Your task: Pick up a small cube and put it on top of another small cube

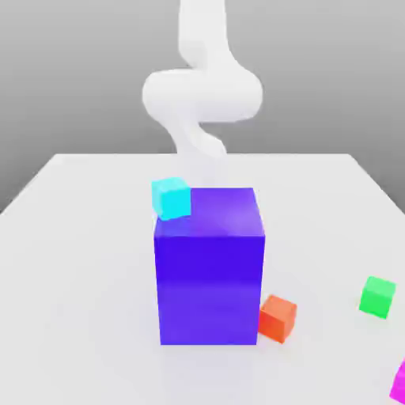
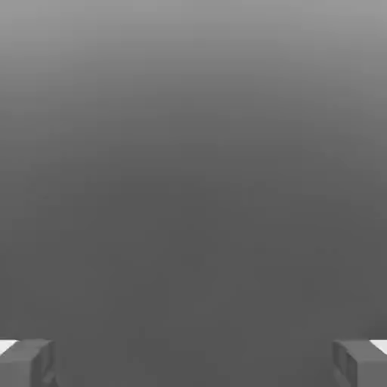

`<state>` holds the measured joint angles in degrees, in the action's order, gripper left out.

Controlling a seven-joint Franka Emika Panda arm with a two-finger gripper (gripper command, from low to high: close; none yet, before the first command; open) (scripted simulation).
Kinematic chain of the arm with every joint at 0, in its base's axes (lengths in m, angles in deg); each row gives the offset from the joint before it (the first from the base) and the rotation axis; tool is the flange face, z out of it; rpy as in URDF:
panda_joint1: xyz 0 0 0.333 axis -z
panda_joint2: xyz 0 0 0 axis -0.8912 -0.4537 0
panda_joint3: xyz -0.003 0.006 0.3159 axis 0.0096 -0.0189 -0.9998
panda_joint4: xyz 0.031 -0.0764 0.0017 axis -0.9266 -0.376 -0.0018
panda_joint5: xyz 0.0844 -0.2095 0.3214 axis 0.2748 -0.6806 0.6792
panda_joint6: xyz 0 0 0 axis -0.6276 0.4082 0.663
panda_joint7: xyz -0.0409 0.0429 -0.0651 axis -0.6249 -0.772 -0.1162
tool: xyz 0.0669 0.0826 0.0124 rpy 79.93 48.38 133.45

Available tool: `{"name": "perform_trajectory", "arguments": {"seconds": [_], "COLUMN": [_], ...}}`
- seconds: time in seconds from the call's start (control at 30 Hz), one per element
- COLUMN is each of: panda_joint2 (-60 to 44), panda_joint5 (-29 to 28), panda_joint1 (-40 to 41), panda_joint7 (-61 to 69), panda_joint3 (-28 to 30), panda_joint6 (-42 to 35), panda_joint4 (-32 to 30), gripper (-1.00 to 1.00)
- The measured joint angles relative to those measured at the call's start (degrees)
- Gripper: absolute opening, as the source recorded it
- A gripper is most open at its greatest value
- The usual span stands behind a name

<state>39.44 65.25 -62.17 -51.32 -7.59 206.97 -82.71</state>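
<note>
Several small cubes lie in the exterior view. A cyan cube (image 1: pixel 171 198) overlaps the top left corner of a tall blue block (image 1: pixel 209 277). An orange cube (image 1: pixel 277 318) rests on the table against the block's lower right corner. A green cube (image 1: pixel 377 297) lies apart toward the exterior view's right, and a magenta cube (image 1: pixel 399 381) is cut off by the picture's edge. My white arm (image 1: pixel 202 95) rises behind the block. In the hand view my gripper (image 2: pixel 193 363) is open, its two fingertips (image 2: pixel 26 361) far apart over plain grey with nothing between them.
The tall blue block stands mid-table and hides what is behind it. The white table (image 1: pixel 71 277) spreads around it, with its far edge just behind the arm's base.
</note>
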Motion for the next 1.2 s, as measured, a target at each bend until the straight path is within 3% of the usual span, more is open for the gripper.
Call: {"name": "perform_trajectory", "arguments": {"seconds": [0.3,0.6,0.83,1.03,1.17,1.2], "panda_joint2": [-18.6,-37.6,-52.8,-65.2,-73.4,-75.1], "panda_joint5": [-1.0,-8.7,-15.2,-17.1,-20.0,-20.8], "panda_joint1": [2.8,1.8,-4.9,-12.0,-15.6,-16.3], "panda_joint7": [-19.6,-43.4,-62.4,-76.0,-80.4,-81.0], "panda_joint3": [-11.0,-19.6,-19.3,-17.7,-14.5,-13.6], "panda_joint6": [4.3,8.2,11.0,13.7,18.6,19.9], "panda_joint4": [2.3,4.6,6.5,8.0,9.9,10.3], "gripper": [0.00,0.00,0.00,0.00,0.00,-1.00]}}
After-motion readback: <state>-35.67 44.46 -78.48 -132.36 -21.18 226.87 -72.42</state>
